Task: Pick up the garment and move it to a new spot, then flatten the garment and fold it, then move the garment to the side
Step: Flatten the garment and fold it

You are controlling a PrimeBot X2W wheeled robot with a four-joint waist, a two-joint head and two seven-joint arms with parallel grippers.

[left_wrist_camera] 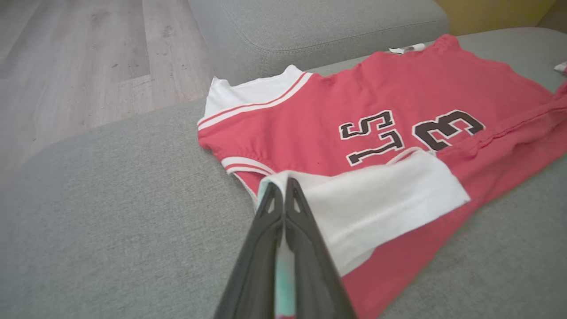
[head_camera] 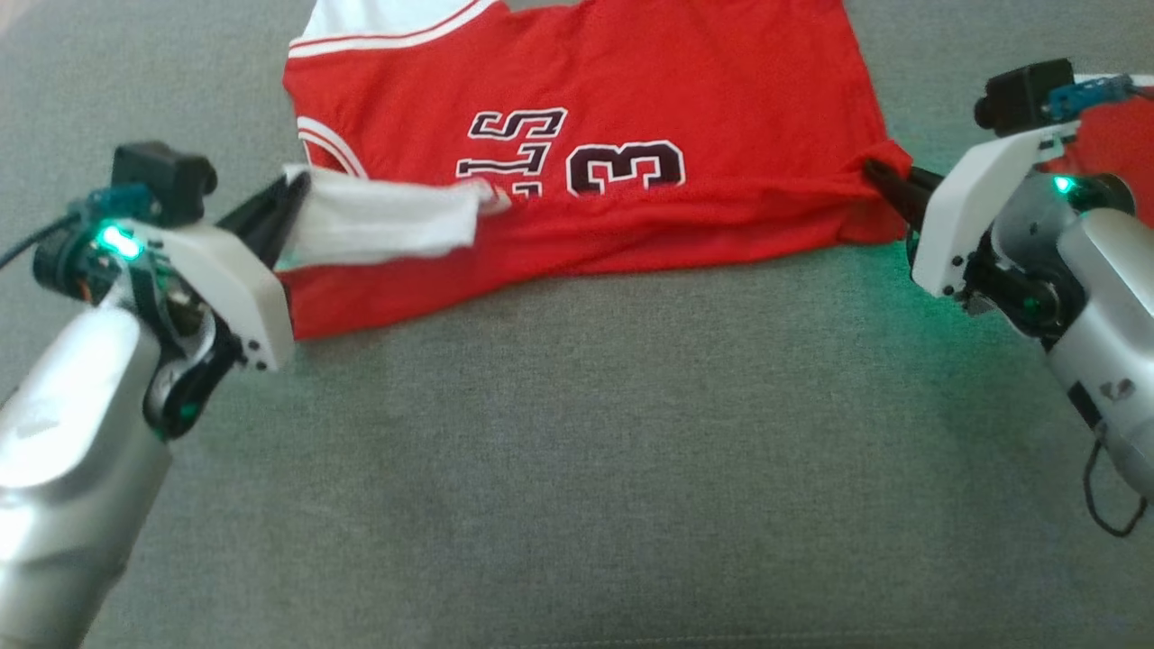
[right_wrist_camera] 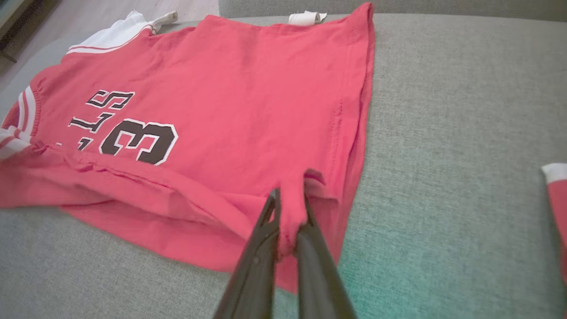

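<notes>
- Head view: one red jersey (head_camera: 631,108) lies on the grey sofa cushion (head_camera: 577,469), its long axis running left to right between the two grippers. The left gripper (head_camera: 293,191) is clamped tight on the jersey's white panel (head_camera: 379,221) at the near left end. The right gripper (head_camera: 876,173) is pinched on the near right hem corner. Each arm has its own end of the near edge, so the fold likely goes away from the robot, over the numbers.
- Left wrist view: the left gripper (left_wrist_camera: 283,188) has its fingers together, with white cloth nipped at the tips. The jersey (left_wrist_camera: 398,79) stretches off to its right. Wooden floor (left_wrist_camera: 88,57) lies beyond the cushion.
- Right wrist view: the right gripper (right_wrist_camera: 290,204) has red hem bunched between its closed fingers, and the jersey (right_wrist_camera: 248,79) spreads up and left. One second red cloth (right_wrist_camera: 557,199) lies well apart at the right.
</notes>
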